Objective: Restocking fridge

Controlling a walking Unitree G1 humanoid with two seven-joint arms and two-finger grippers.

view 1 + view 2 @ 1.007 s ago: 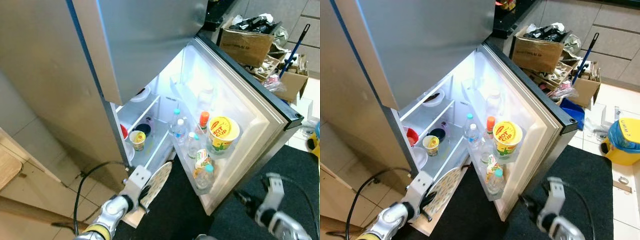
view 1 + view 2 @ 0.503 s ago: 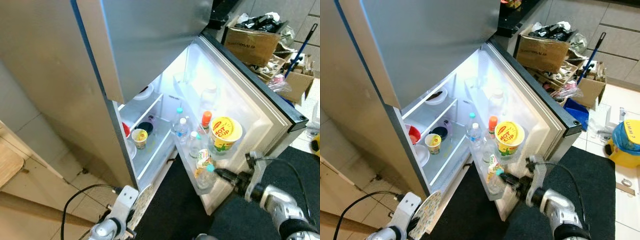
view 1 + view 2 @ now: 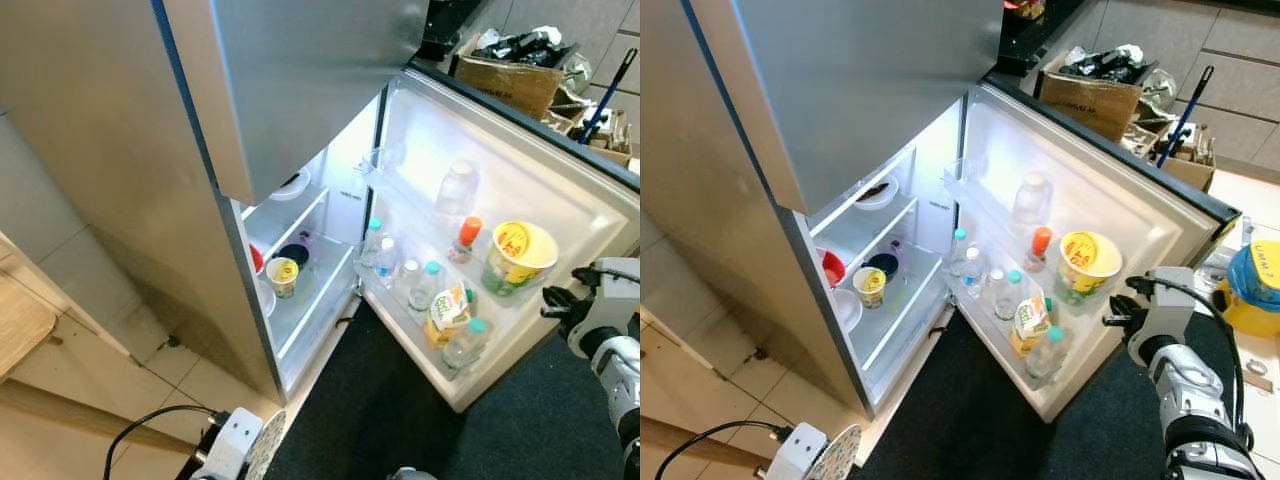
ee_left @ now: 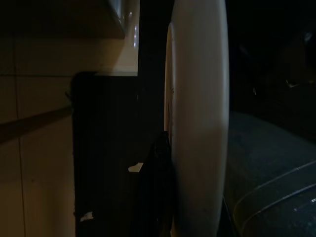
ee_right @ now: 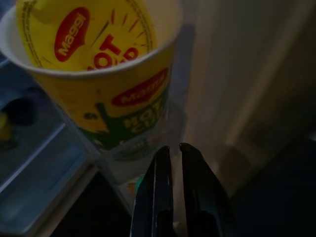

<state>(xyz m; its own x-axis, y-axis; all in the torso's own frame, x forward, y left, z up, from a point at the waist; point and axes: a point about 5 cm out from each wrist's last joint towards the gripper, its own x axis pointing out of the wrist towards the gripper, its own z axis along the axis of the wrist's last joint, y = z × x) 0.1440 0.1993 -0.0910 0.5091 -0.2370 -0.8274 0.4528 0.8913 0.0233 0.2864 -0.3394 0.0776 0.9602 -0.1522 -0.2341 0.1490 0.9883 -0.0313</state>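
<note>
Right eye view has the fridge door (image 3: 1120, 215) swung wide, and its racks are already well filled: a yellow noodle cup (image 3: 1087, 262) at the upper one's outer end, an orange-capped bottle (image 3: 1038, 247) beside it, a clear jar (image 3: 1030, 198) on the same rack, and on the lower rack a row of water bottles (image 3: 990, 285) with a carton (image 3: 1029, 320) in front. Inside, the shelves (image 3: 890, 275) carry a small yellow cup (image 3: 869, 285), a dark bowl (image 3: 879, 266), a red bowl (image 3: 830, 268) and white dishes. So plenty looks stocked, but the job isn't finished, I'd say: down at the frame's lower edge the left end effector (image 3: 810, 462) is clamped on a plate (image 3: 840, 452), held on edge, low and well away from the shelves. Left wrist view confirms it, a pale plate rim (image 4: 200, 118) running straight along a dark finger pressed against it. That plate, judging by the task, is what remains to go in. Over on the right, the arm is raised and bent toward the door, right end effector (image 3: 1118, 303) just beside the noodle cup's end of the rack. Right wrist view shows its two fingers (image 5: 163, 192) drawn together, nearly touching, holding nothing, with the cup (image 5: 106, 64) looming close ahead and the door's inner wall (image 5: 247, 98) alongside.
</note>
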